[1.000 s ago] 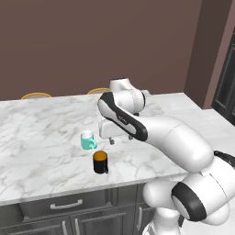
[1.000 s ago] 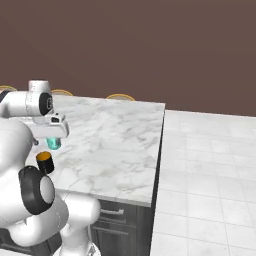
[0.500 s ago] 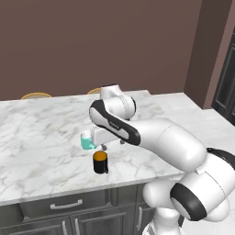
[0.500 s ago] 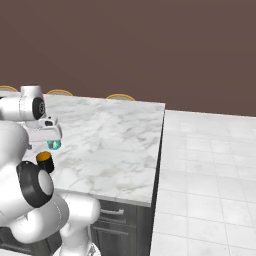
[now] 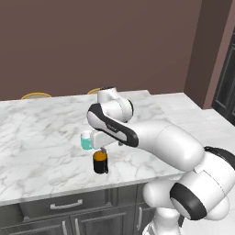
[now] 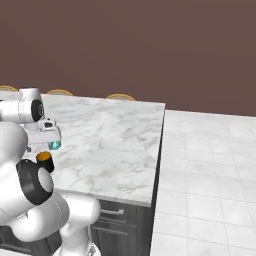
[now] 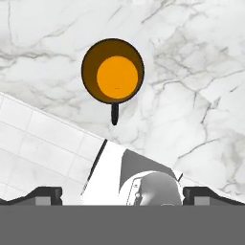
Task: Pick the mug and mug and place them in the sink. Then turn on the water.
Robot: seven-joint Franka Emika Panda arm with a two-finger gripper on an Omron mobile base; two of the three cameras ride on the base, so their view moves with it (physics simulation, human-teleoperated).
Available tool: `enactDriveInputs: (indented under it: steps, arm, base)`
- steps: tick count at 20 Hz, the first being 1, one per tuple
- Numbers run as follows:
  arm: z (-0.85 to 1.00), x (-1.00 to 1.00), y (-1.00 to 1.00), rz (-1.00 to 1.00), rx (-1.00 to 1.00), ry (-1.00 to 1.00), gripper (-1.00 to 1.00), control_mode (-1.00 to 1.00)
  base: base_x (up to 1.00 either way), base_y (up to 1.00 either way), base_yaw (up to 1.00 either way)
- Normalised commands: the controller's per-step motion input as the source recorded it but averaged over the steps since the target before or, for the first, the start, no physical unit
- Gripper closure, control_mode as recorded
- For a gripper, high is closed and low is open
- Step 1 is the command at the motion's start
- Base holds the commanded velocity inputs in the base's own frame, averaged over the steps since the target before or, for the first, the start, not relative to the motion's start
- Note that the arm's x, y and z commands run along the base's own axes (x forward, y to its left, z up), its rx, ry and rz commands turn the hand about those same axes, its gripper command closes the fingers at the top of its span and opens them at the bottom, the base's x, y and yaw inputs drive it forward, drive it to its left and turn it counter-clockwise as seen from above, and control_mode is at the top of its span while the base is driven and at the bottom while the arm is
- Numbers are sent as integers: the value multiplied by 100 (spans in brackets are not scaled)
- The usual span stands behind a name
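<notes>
While gripper [image 7: 122,195] hangs above counter [image 5: 41,137] w/ jaws spread wide, nothing between them, black mug [image 7: 113,72] stands upright below it near counter's front edge, handle toward hand. Teal mug [image 5: 85,140] sits just behind black one, beside the wrist.

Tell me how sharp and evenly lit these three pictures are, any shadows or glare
Left base view: sharp, flat light, no shadow beside the black mug on the marble counter. Right base view: equally crisp, no glare. Hand view: mug in focus from above, no blur, no hard shadow.
</notes>
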Motion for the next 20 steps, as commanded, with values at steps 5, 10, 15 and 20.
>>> enactDriveInputs:
  steps: [5,10,15,20]
  arm:
    - [-3,1,1,6,0,0,-100,-100]
    - [-9,19,12,3,0,0,-100,-100]
    - [-10,6,7,3,0,0,-100,-100]
    - [-7,6,8,2,0,0,-100,-100]
  base:
    - [0,0,0]
    - [0,0,0]
    - [0,0,0]
    - [0,0,0]
